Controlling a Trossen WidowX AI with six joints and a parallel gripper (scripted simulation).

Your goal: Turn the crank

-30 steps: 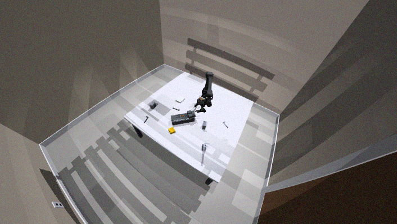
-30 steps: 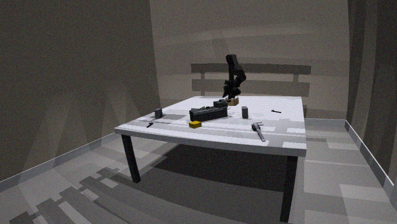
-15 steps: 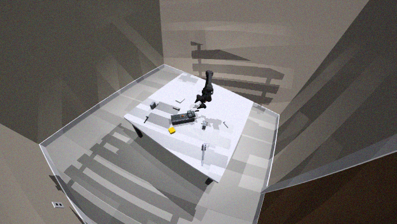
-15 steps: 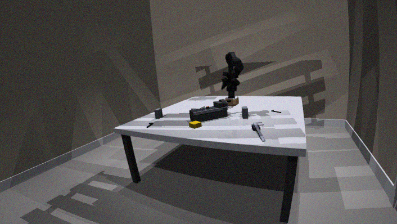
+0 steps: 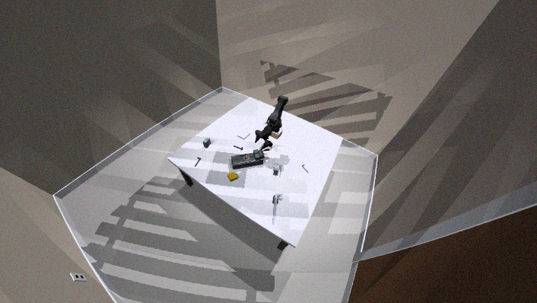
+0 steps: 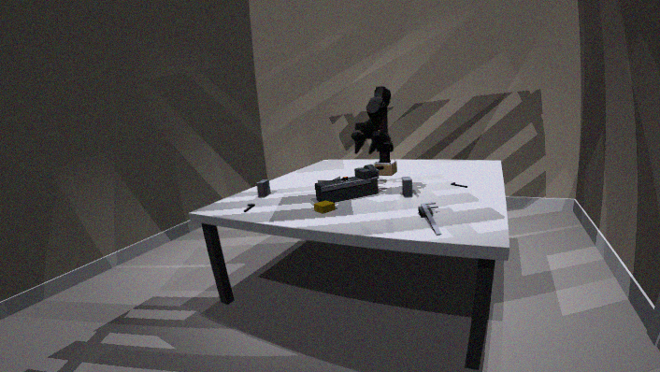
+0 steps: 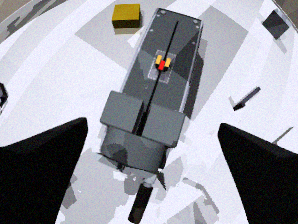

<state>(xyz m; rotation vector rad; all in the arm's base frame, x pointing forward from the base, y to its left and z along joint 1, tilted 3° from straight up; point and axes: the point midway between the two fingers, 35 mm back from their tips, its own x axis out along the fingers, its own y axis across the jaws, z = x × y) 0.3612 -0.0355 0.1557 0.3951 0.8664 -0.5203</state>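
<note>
The dark grey machine stands on the white table. In the wrist view its red pointer sits between two brass marks, seemingly slightly toward the crank end; whether it is exactly level I cannot tell. The crank's dark handle sticks out from the machine's near end, low in the wrist view. My gripper is wide open and empty, above and behind the crank end. The handle shows free between the spread fingers, touching neither.
A yellow block lies beside the machine. Grey blocks stand on either side. A caliper-like tool lies near the table edge. Several small dark tools lie around.
</note>
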